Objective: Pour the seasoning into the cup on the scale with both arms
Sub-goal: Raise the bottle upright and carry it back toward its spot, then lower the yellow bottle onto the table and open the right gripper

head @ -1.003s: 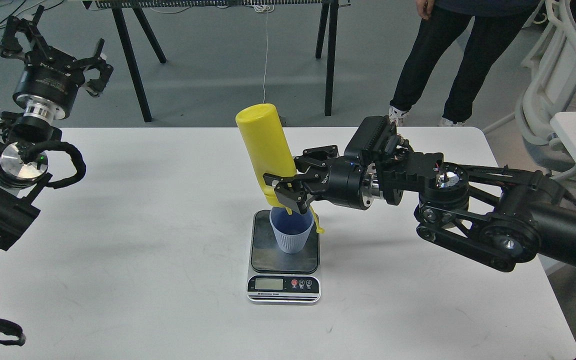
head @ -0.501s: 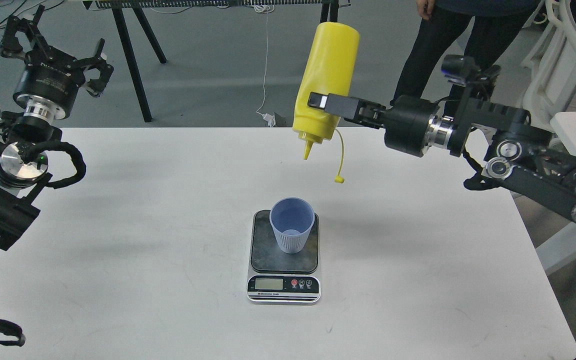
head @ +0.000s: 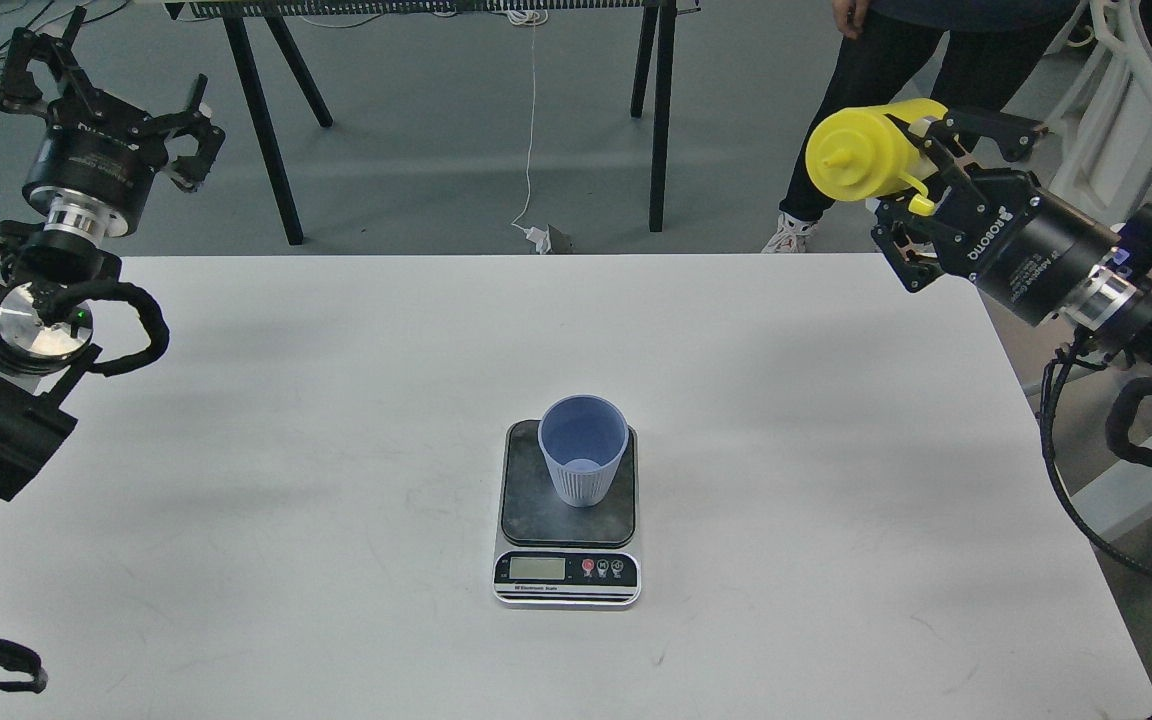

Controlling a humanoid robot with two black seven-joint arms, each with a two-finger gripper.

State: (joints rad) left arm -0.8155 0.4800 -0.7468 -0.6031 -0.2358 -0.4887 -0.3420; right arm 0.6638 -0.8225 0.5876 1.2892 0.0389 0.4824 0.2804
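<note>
The pale blue-grey ribbed cup (head: 584, 450) stands upright on the scale (head: 568, 535) at the table's middle front. My right gripper (head: 921, 170) is shut on the yellow seasoning bottle (head: 861, 155) and holds it high above the table's far right corner, far from the cup. The bottle lies roughly level, with its nozzle end turned toward the camera. My left gripper (head: 101, 95) is open and empty, raised beyond the table's far left edge.
The white table (head: 336, 450) carries only the scale and cup. A person's legs (head: 896, 110) stand behind the far right edge. Black table legs (head: 266, 120) stand on the floor behind. A white chair (head: 1116, 120) is at the right.
My right arm has lifted the bottle from over the cup and swung it up and to the right, turning it from nozzle-down to roughly level. The left arm has not moved.
</note>
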